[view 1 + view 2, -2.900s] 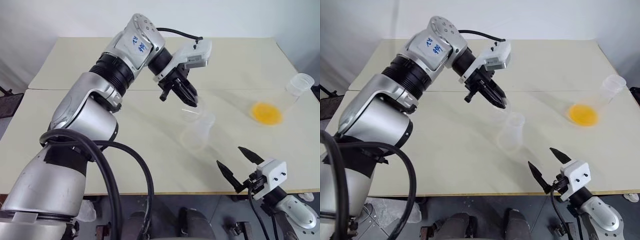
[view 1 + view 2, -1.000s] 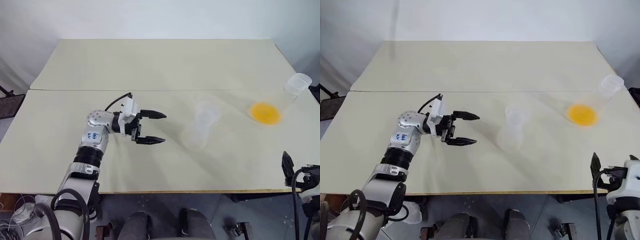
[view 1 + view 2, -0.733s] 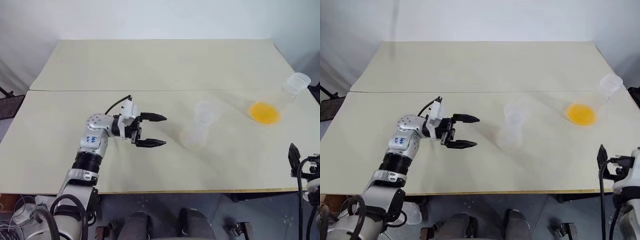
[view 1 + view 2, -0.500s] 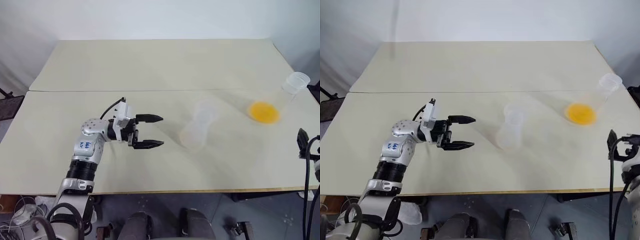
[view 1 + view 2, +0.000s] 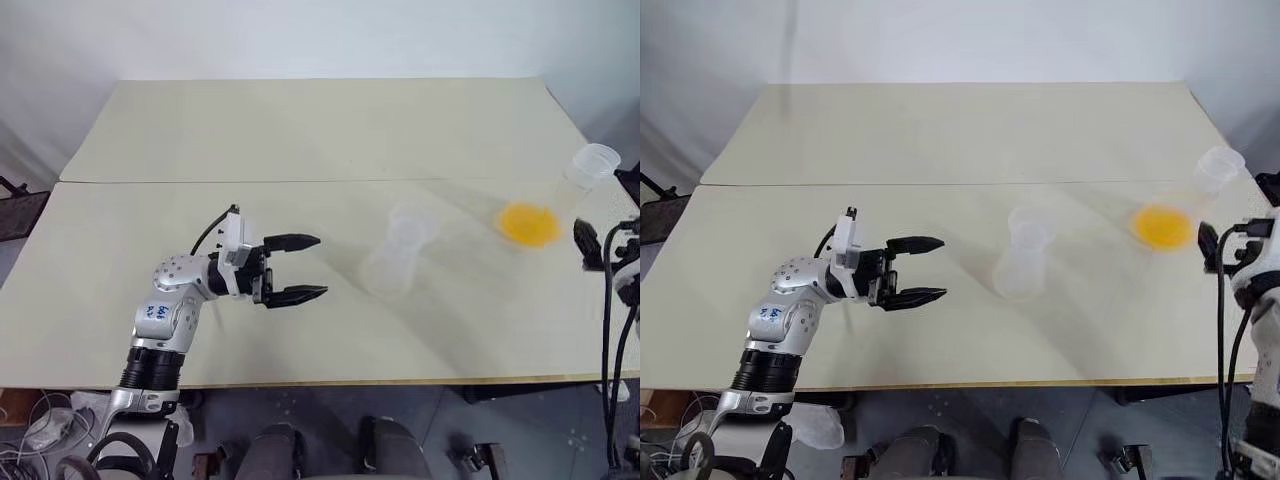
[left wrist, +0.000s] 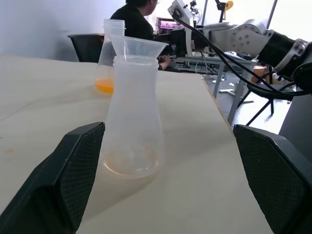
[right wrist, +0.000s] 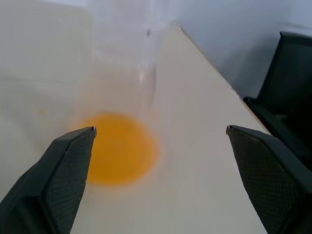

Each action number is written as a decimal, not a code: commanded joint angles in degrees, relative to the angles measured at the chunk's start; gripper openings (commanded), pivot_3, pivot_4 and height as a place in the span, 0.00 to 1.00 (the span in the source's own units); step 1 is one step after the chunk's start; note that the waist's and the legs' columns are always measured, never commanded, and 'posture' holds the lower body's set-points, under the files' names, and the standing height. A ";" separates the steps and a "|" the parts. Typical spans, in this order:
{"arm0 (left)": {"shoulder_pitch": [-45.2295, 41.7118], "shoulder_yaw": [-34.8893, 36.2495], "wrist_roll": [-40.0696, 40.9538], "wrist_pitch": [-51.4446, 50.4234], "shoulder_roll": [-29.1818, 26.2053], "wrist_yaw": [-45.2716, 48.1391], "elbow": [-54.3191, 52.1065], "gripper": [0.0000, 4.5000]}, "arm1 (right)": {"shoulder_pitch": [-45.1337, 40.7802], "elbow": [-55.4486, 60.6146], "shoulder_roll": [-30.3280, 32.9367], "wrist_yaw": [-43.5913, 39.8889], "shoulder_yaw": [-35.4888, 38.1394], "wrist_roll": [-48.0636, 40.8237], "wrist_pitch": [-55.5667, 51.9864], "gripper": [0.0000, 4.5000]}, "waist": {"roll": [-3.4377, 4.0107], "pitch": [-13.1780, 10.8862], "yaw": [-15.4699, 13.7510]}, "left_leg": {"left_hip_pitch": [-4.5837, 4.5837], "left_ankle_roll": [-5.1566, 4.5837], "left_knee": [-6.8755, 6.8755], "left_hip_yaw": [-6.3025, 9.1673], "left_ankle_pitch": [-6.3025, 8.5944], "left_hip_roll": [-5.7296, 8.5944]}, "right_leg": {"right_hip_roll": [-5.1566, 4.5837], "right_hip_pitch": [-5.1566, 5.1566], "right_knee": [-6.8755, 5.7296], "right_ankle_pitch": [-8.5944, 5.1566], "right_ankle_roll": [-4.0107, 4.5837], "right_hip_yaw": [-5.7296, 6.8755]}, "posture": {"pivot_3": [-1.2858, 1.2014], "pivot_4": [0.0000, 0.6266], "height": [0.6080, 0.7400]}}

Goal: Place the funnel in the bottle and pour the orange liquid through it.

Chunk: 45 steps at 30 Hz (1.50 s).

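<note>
The bottle (image 5: 392,268) stands upright mid-table with the clear funnel (image 5: 412,218) seated in its neck; the left wrist view shows the bottle (image 6: 130,131) and funnel (image 6: 139,48) close up. My left gripper (image 5: 320,266) hovers open and empty a short way to the bottle's left, pointing at it. The orange liquid (image 5: 528,223) pools in a second flask (image 5: 1220,165) at the table's right edge. My right gripper (image 7: 161,130) is open and empty, just short of that flask, with the orange liquid (image 7: 114,148) ahead of it.
The table (image 5: 300,130) is two cream tops joined by a seam. Its right edge runs just beyond the orange flask. In the left wrist view a seated person (image 6: 134,19) and another robot arm (image 6: 253,36) lie beyond the table. A black chair (image 7: 287,83) stands off the right edge.
My left gripper has let go of the funnel, now in the bottle's neck, and drawn back to the left. My right gripper has come up from the front edge toward the orange flask.
</note>
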State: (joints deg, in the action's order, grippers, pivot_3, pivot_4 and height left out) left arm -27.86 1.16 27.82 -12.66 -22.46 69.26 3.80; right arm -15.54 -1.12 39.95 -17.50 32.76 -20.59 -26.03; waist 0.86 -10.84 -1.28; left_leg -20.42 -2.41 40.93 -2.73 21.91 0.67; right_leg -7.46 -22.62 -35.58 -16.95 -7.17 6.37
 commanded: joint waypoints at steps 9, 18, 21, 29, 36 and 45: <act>-0.03 0.13 2.17 -0.63 -0.11 -1.40 -2.88 1.00 | -10.44 -11.97 3.09 -5.27 -2.44 0.61 5.88 1.00 | 0.00 0.00 0.14 | -0.01 0.00 0.00 -0.04 0.00 0.00 | -0.01 0.00 0.04 0.01 -0.01 0.09 | 0.52 0.24 1.00; -0.26 0.03 2.24 -0.47 -0.10 -1.39 -2.61 1.00 | -19.42 -25.02 4.35 -7.33 -5.99 3.09 12.97 1.00 | 0.00 0.00 0.10 | -0.02 0.00 -0.01 -0.05 0.00 0.00 | -0.02 0.00 0.06 0.01 -0.02 0.16 | 0.52 0.24 1.00; -0.29 0.10 2.22 -0.38 -0.10 -1.41 -2.48 1.00 | -21.98 -29.11 4.61 -7.76 -6.94 3.89 14.59 1.00 | 0.00 0.00 0.14 | -0.04 0.00 -0.01 -0.05 0.00 0.00 | -0.03 0.00 0.08 0.01 -0.02 0.16 | 0.52 0.24 1.00; -0.25 0.21 2.07 -0.06 -0.11 -1.62 -2.32 1.00 | -28.83 -39.34 4.87 -8.30 -9.02 6.12 20.23 1.00 | 0.00 -0.01 0.56 | -0.06 0.00 -0.02 -0.03 0.00 -0.01 | -0.05 0.00 0.10 0.01 -0.02 0.17 | 0.52 0.24 1.00; -0.12 0.25 1.91 0.40 -0.17 -1.87 -2.23 1.00 | -31.32 -43.20 4.70 -8.36 -9.44 6.05 21.01 0.91 | 0.01 -0.01 0.68 | -0.12 0.00 -0.03 0.04 0.00 -0.01 | -0.07 0.00 0.14 0.01 -0.02 0.17 | 0.52 0.24 1.00; -0.50 -0.27 1.39 1.69 0.39 -1.82 -0.78 1.00 | -28.93 -38.20 3.92 -7.83 -8.74 4.68 18.16 0.55 | 0.00 -0.02 0.65 | -0.19 0.00 -0.01 0.17 0.00 -0.01 | -0.09 0.01 0.16 0.02 -0.03 0.18 | 0.52 0.24 1.00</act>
State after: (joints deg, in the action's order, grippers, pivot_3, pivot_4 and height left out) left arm -27.70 1.02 28.91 -12.10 -22.38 67.22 3.19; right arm -45.08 -42.80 42.64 -25.71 22.84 -14.98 -7.19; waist 0.86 -10.86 -0.63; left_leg -20.61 -2.40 40.92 -2.55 21.90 0.66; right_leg -7.55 -22.61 -35.41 -16.93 -7.20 6.55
